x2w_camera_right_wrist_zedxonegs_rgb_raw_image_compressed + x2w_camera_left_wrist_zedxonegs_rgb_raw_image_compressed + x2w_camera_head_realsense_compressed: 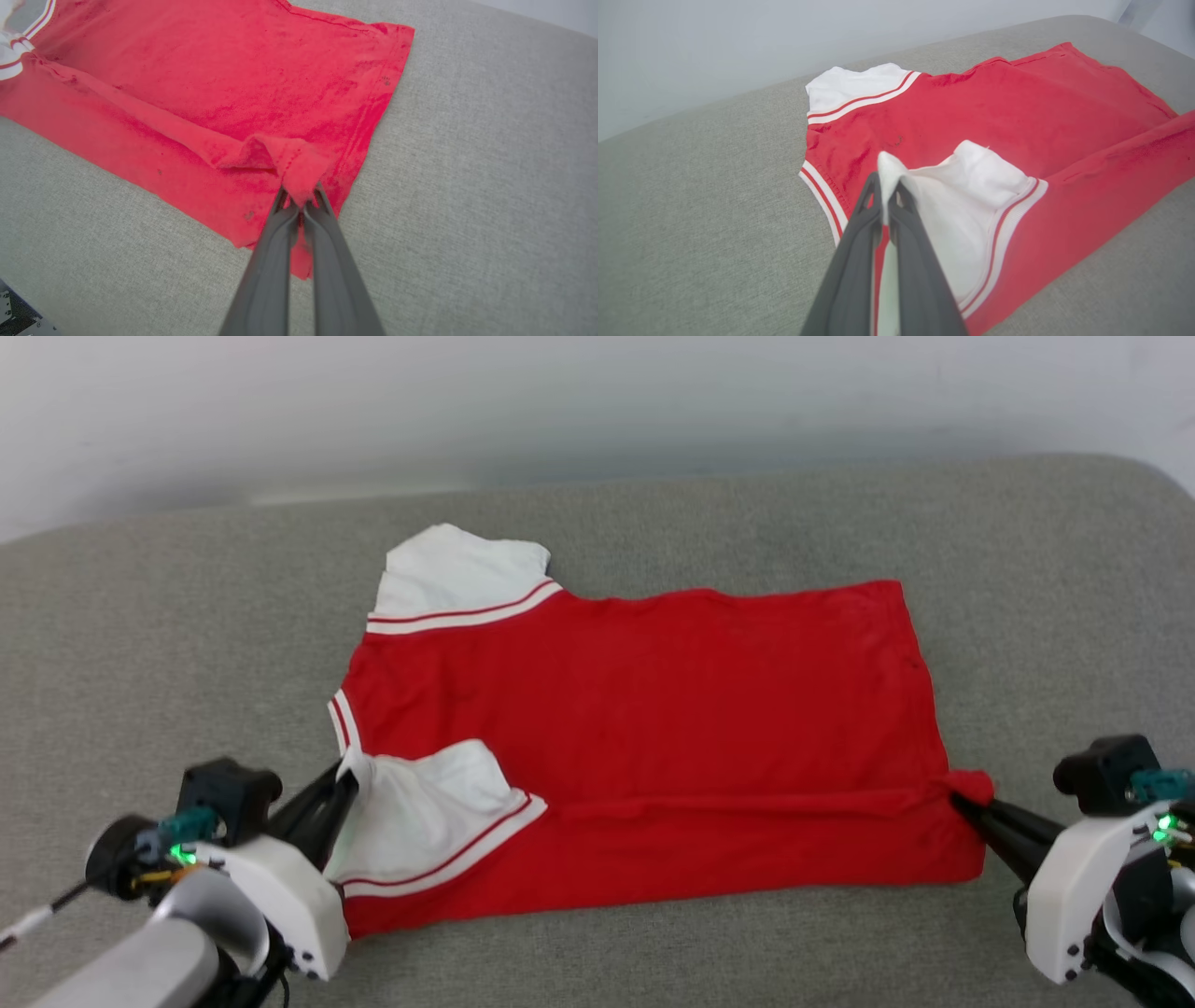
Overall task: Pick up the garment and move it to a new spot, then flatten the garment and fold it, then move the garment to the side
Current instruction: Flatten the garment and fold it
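Right now my left gripper point(887, 185) is clamped on the white sleeve point(425, 807) of the red jersey point(653, 700); my right gripper point(301, 198) pinches its bunched hem corner point(299, 165).

The red jersey-style T-shirt point(653, 709) is plain red across its body. Its white short sleeves point(457, 569) are edged with thin red stripes. The padded woven-fabric surface point(140, 644) is a flecked grey-beige. The left gripper point(347, 777) and right gripper point(959, 800) have dark grey fingers, white housings and small green lights. The smooth wall point(560, 411) is pale grey-white.
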Tool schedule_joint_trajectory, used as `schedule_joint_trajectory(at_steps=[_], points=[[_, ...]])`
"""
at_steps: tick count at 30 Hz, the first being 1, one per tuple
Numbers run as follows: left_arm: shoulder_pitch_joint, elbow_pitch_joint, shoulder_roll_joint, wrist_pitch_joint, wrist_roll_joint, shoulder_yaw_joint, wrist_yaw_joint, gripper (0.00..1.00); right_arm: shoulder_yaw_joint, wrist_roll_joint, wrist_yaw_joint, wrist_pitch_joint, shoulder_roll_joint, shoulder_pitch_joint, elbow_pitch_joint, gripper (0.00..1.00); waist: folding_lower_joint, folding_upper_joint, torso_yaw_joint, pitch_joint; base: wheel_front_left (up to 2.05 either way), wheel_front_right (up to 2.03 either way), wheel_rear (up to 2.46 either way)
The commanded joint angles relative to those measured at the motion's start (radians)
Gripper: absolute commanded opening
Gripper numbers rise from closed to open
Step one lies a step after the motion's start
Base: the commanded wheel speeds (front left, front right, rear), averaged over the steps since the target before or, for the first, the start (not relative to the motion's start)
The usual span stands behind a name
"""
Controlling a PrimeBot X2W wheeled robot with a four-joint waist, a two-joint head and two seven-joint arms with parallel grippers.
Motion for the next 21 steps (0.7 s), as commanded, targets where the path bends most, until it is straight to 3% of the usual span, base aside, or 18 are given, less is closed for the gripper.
schedule_joint_trajectory(at_steps=[1,13,21], points=[[-0.054,0.031,-0.008,0.016,0.013,0.004,-0.022,0.00,-0.006,-0.001,-0.001,0.018,0.017,-0.038,0.014,0.00,-0.0001,-0.0001,-0.018,0.050,0.00,0.00,0.00],[-0.225,0.245,-0.056,0.087,0.040,-0.023,-0.130,0.00,0.063,-0.019,-0.001,0.077,0.051,-0.206,0.129,0.00,-0.0001,-0.0001,-0.034,0.187,0.00,0.00,0.00],[-0.244,0.385,-0.116,0.094,0.035,-0.057,-0.183,0.00,0.155,-0.001,-0.001,0.092,0.074,-0.262,0.228,0.00,-0.0001,-0.0001,-0.032,0.190,0.00,0.00,0.00]])
